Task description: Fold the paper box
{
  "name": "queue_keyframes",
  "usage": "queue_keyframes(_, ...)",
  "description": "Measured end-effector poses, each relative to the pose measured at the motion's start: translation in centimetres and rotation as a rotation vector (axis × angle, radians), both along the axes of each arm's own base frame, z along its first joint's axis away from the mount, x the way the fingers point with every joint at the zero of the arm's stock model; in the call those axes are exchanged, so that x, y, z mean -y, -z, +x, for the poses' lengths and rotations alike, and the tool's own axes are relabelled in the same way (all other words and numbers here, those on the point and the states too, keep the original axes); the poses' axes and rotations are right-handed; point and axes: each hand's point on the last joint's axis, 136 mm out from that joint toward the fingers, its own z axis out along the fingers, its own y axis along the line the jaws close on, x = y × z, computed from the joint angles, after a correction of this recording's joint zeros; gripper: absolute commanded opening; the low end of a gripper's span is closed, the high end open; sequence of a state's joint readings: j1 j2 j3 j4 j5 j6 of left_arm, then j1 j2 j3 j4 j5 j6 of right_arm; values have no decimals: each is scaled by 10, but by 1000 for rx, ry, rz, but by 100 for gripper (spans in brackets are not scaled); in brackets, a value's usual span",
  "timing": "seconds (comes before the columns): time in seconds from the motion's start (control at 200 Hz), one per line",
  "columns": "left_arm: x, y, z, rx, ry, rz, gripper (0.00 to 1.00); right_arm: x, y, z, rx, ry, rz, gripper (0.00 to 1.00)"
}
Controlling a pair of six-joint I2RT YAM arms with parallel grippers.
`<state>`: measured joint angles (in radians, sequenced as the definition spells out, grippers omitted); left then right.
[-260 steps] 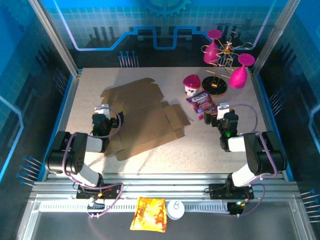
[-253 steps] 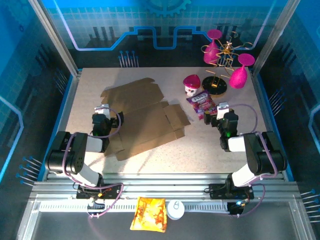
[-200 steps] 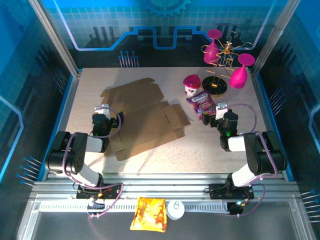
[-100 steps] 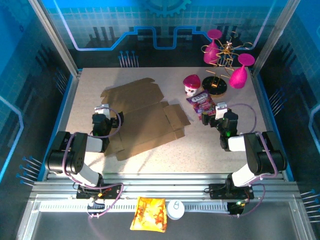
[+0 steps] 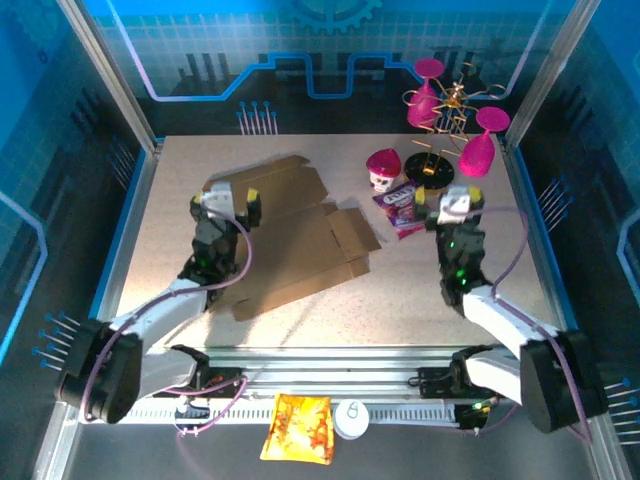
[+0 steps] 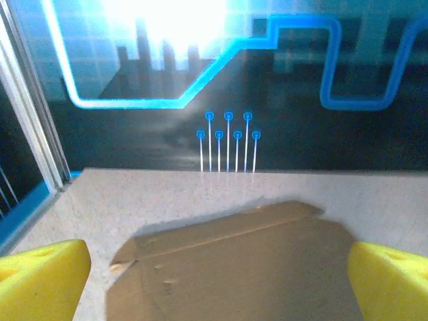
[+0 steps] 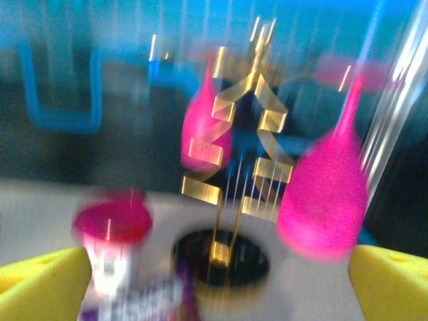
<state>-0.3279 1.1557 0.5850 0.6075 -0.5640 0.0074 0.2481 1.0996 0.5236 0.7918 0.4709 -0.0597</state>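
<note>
The paper box (image 5: 290, 235) lies unfolded and flat on the left-centre of the worktop (image 5: 420, 290), with the left gripper (image 5: 231, 199) above its left flaps, jaws wide apart and empty, and the right gripper (image 5: 453, 206) beside a purple snack packet (image 5: 400, 208), likewise spread wide, holding nothing.

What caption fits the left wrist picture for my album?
The open left gripper hovers over the unfolded brown paper box on the speckled table.

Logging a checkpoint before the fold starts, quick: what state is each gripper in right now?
Left gripper: open, holding nothing.
Right gripper: open, holding nothing.
</note>
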Motion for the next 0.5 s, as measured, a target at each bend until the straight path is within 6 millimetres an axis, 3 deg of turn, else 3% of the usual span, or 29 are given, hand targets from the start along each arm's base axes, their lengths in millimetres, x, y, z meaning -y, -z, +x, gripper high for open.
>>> queue_keyframes(0.02,-1,-8,2,-19,-17,-40,99,2,-20,3,17,12,35,100)
queue_keyframes(0.025,0,-19,3,-12,-19,-55,99,3,-31,3,33,17,47,100)
queue_keyframes(0.06,-2,-44,6,-24,-43,-153,99,8,-72,6,72,38,140,100)
queue_keyframes(0.12,-11,-93,7,11,-55,-342,99,26,-130,4,122,66,344,100)
queue_keyframes(0.16,-22,-117,6,37,-46,-465,99,41,-156,-3,155,72,462,100)
queue_keyframes(0.22,-38,-121,2,9,-63,-633,99,64,-167,-9,149,65,590,100)
queue_keyframes(0.275,-36,-103,-1,-86,-69,-737,99,72,-156,-9,78,80,663,100)
queue_keyframes(0.325,-22,-71,-6,-227,-73,-807,99,57,-134,-2,-35,68,703,100)
queue_keyframes(0.42,11,8,-34,-553,-103,-883,96,-7,-69,2,-316,-4,670,100)
queue_keyframes(0.5,28,64,-74,-773,-141,-932,85,-68,-9,-16,-577,-96,571,100)
